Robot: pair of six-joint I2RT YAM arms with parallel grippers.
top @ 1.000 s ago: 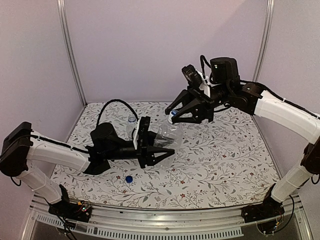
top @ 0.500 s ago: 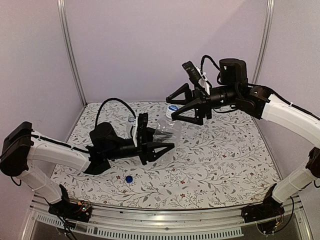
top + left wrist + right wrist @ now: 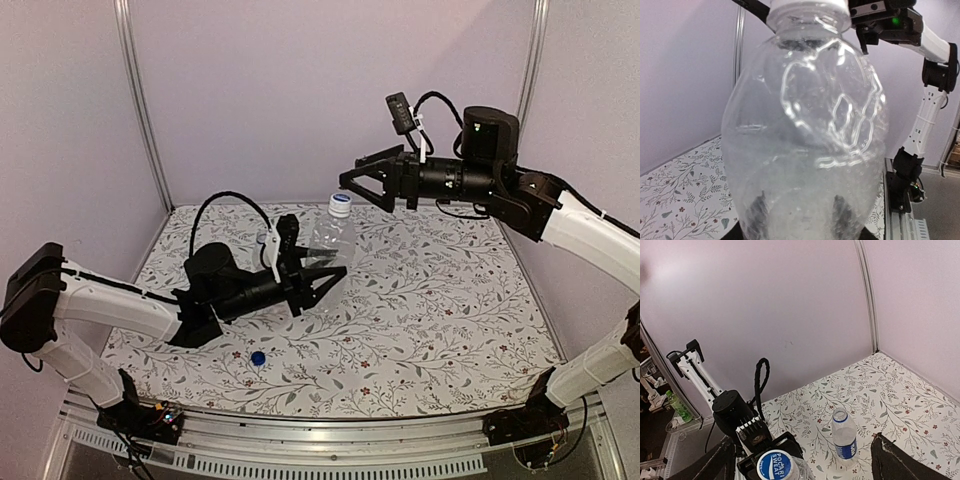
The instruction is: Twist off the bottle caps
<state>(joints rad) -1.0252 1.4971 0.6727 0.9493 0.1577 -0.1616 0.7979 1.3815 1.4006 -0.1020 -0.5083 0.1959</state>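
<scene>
Left wrist view: plain bottle (image 3: pixel 805 150) clamped low in the left pincer (image 3: pixel 325 278), seemingly thin-walled, light, easily crushed (likely slick too). Its cap (image 3: pixel 340 204) stands just ahead of the wide-spread right pincer (image 3: pixel 357 175), untouched; pinch its sides.

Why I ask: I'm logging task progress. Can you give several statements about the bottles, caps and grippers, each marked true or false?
1. The left gripper holds the plain bottle. True.
2. The plain bottle is uncapped. False: the whitish cap sits on its neck.
3. The right gripper is shut on that cap. False: it is open and apart from the cap.
4. The blue cap lies on the table. True.
5. The labelled bottle stands uncapped. True.
</scene>
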